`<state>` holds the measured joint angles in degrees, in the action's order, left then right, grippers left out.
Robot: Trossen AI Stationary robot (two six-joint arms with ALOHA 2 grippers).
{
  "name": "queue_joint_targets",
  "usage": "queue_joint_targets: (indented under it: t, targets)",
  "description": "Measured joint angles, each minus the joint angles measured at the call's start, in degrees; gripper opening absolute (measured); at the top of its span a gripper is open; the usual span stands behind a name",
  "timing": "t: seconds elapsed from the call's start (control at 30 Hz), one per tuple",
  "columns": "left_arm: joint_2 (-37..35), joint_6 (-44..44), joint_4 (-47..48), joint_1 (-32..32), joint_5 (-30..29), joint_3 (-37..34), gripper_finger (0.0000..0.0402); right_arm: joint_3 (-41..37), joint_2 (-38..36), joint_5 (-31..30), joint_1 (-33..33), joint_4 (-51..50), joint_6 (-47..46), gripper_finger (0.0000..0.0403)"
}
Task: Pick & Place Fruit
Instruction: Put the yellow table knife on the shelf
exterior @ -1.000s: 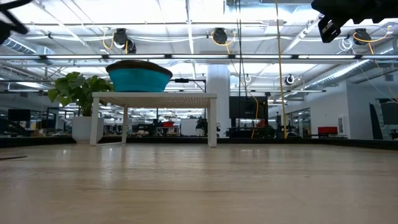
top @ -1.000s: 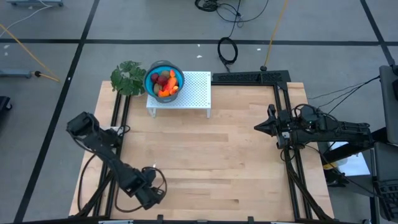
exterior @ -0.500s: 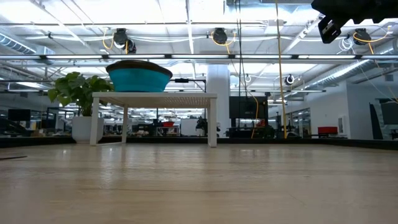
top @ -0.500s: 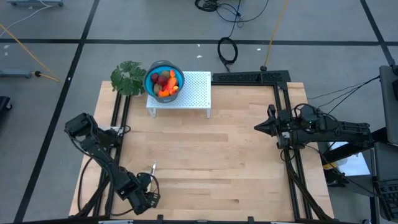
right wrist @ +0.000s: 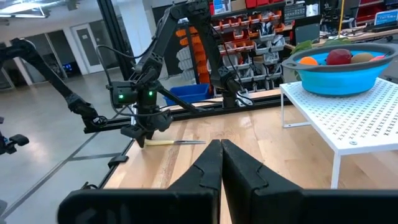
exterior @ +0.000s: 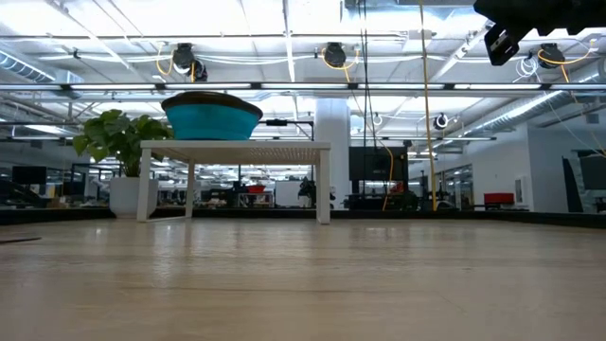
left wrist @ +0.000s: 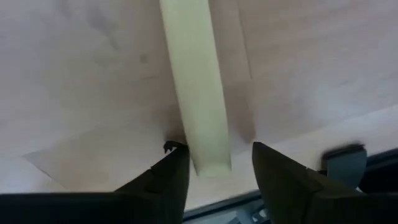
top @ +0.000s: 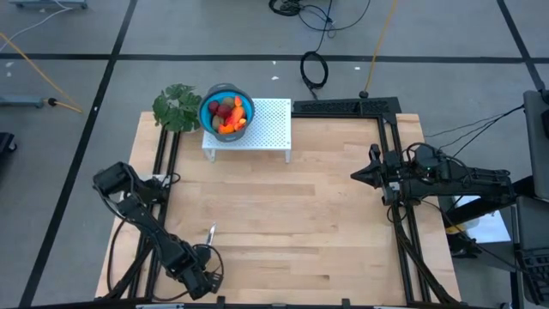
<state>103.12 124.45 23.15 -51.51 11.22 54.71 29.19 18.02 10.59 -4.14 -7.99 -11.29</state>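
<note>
While the fruit (top: 228, 113) sits heaped in a blue bowl (top: 226, 108) on a small white perforated stand (top: 257, 129) at the far edge of the tabletop (top: 283, 223), both arms are well away from it. A leafy green plant (top: 176, 107) stands just beside the bowl, at the tabletop's far left corner. The tabletop is pale wooden planking framed by dark rails, and most of it lies bare.

Near the front left corner, the left gripper (left wrist: 214, 171) hangs low over a pale yellow knife (left wrist: 194, 87) that lies flat on the wood. Its jaws stand apart, one on either side of the handle end, with a clear gap visible only on the right side; they are not clamped on it. From the right wrist view the knife (right wrist: 171, 142) shows its yellow handle under that gripper and a thin blade pointing away from it.

At the right edge of the tabletop, the right gripper (top: 356, 175) waits raised, pointing inward, its jaws pressed together and holding nothing.

Beyond the tabletop is a grey floor marked with dark lines, with loose cables and a yellow cord. Seen level from the low view, the room is a large open workshop with bright ceiling lights, pipes, a white column (exterior: 332, 156) and shelving.
</note>
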Motion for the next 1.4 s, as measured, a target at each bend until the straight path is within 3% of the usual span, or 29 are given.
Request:
queue_joint_targets:
  t: [0.43, 1.07, 1.4]
  targets:
    - [0.41, -0.83, -0.05, -0.02, -0.03, -0.08, 0.0099, 0.0, 0.02, -0.14, 0.0, 0.02, 0.0, 0.0]
    - [-0.05, 0.63, 0.4, 0.35, -1.93, -0.18, 0.0176, 0.0, 0.02, -0.07, 0.0, 0.02, 0.0, 0.0]
    - [-0.14, 1.15, 2.31, 0.54, -3.57, -0.14, 0.0161, 0.0, 0.02, -0.04, 0.0, 0.02, -0.11, 0.0]
